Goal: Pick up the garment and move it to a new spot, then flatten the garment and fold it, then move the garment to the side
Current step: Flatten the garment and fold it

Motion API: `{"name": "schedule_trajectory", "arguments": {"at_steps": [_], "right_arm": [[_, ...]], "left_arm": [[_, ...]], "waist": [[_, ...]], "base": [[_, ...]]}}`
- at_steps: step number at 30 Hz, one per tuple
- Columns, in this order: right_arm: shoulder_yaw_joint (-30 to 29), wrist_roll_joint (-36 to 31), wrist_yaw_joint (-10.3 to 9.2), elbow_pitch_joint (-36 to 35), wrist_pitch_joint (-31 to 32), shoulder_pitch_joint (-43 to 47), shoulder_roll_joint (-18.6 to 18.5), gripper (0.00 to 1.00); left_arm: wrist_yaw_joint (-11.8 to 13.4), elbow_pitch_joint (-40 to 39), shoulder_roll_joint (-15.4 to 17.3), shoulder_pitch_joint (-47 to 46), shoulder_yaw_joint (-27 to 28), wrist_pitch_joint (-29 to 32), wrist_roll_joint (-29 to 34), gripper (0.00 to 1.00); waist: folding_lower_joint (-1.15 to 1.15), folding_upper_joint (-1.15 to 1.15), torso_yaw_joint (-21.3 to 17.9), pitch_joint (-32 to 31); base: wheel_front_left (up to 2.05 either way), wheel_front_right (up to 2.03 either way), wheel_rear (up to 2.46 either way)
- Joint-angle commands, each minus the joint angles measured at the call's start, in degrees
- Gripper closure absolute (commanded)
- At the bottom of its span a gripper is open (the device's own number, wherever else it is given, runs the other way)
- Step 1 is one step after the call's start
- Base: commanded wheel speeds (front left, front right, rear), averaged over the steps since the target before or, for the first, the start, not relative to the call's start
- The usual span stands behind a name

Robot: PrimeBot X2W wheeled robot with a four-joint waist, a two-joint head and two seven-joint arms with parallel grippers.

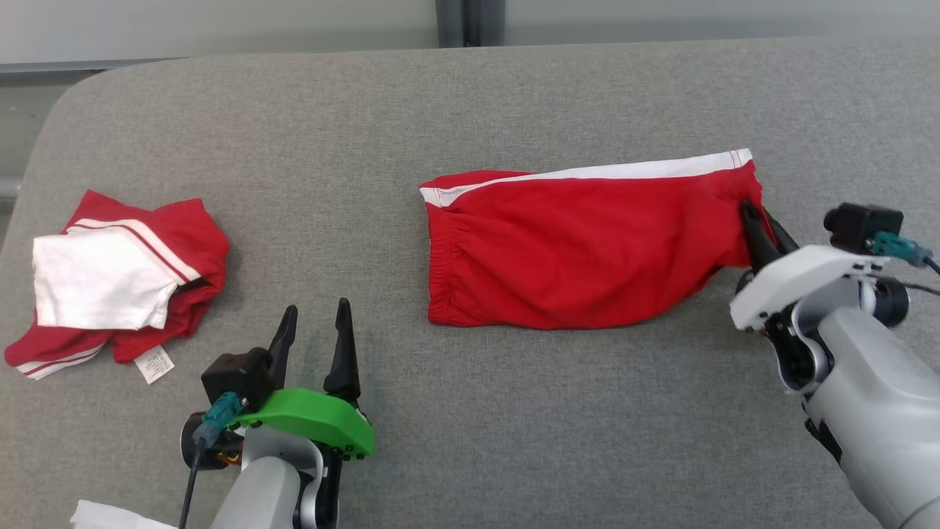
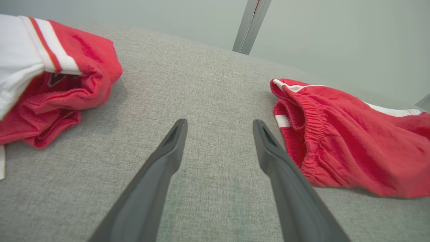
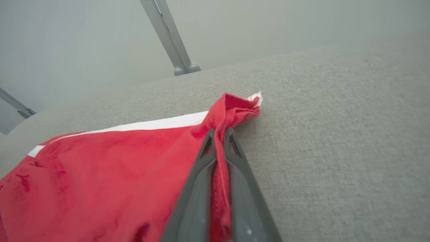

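Two soft red-and-white garments lie on grey weave (image 1: 514,411). Flat oblong shorts (image 1: 580,250) have a hem pinched in the right gripper (image 3: 220,132); a crumpled heap (image 1: 110,279) lies left of the wide-spread, empty left gripper (image 1: 317,312).

red shorts (image 1: 580,250) with a white stripe along the far edge and a gathered elastic waistband at the left end, lying mostly flat, lengthwise left to right; the right hem is bunched up, pinched in the right gripper (image 3: 220,134)
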Motion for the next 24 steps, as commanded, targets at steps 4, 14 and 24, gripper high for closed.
{"name": "schedule_trajectory", "arguments": {"at_steps": [4,14,24], "right_arm": [[4.0,-2.0,0.0,-6.5,-0.3,-3.2,2.3,1.0],[17.2,-0.8,-0.01,-15.1,4.0,-3.5,10.2,1.0],[18.6,-2.8,-0.01,-8.1,0.5,-1.0,14.7,0.0]], "left_arm": [[0.3,-0.1,0.2,1.5,-0.3,0.0,0.1,0.0],[0.6,0.3,0.2,2.4,-1.6,0.0,-1.5,0.0],[1.4,0.6,0.2,1.6,-1.7,0.0,-0.3,0.0]], "waist": [[0.0,0.0,1.8,-0.4],[0.0,0.0,7.3,-1.0],[0.0,0.0,7.2,-1.0]], "base": [[0.0,0.0,0.0],[0.0,0.0,0.0],[0.0,0.0,0.0]]}}
